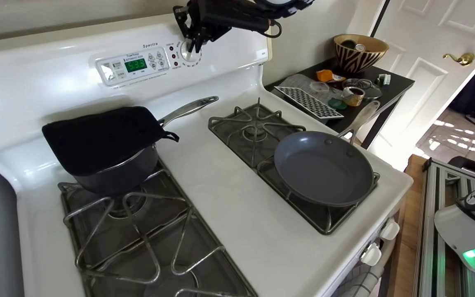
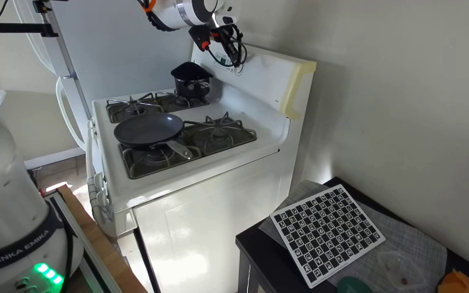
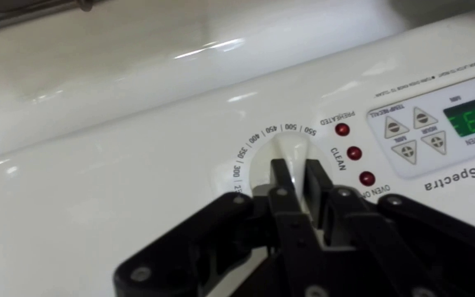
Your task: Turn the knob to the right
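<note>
A white knob point(image 3: 289, 153) sits on the raised panel point(image 1: 56, 78) at the far side of a white stove point(image 1: 229, 185), to the right of a green display point(image 1: 135, 64) reading 5:33. Its long axis, a raised ridge point(image 3: 294, 142), runs close to upright on the panel. The end I can see points down, to the 500 mark point(image 3: 290, 126); my fingers point(image 3: 320, 177) hide the upper end. In the wrist view the lettering point(image 3: 451, 179) stands upside down.

My hand point(image 3: 299, 173) is drawn nearly together, with only the narrow ridge between the fingertips, one on its left side and one on its right. It pinches the knob there; how firmly, I cannot tell. Three red lights point(image 3: 354, 153) line up just left of the knob, between it and the display. In both exterior views my arm point(image 2: 173, 14) reaches in above the stove, with the hand at the knob.

Lower down, a dark pan point(image 1: 324, 173) rests at the stove's near right, its handle point(image 1: 365, 115) toward the right. A dark pot point(image 1: 118, 171) stands at the far left, a black cloth point(image 1: 101, 136) lying over its top. Right of the stove and apart from the knob, a black bench point(image 2: 261, 251) carries a checkered board point(image 2: 327, 236) and, farther right, a striped bowl point(image 1: 355, 60) with small things in it.
</note>
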### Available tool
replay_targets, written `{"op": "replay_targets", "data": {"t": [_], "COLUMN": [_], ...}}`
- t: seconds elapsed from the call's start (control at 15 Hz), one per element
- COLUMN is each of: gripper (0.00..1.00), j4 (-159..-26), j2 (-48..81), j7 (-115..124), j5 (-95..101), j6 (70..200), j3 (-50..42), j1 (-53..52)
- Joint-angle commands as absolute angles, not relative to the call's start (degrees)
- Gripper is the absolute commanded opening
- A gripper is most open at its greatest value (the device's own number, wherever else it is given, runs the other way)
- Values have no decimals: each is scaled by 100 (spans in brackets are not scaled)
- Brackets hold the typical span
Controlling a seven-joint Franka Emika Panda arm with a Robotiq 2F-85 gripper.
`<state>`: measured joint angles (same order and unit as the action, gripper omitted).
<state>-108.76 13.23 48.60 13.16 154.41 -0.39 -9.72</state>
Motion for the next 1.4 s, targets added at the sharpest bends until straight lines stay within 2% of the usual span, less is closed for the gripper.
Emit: {"op": "replay_targets", "data": {"t": [0.0,0.27,0.33,0.67,0.73,1.33], "gripper": [1,1,6,6,1,1], "j4": [-10956,-10975,-10947,-10961,-10950,-10920], "j2": [1473,1482,1295,1291,1310,1452], "j7": [4674,4377,4471,4385,4486,5837], "j5": [571,25,354,235,109,-186], "j6": [15847,15913,15551,15573,15559,15887], "j3": [112,158,-37,-27,-12,-66], "j1": [-901,-855,-911,-895,-881,-897]}}
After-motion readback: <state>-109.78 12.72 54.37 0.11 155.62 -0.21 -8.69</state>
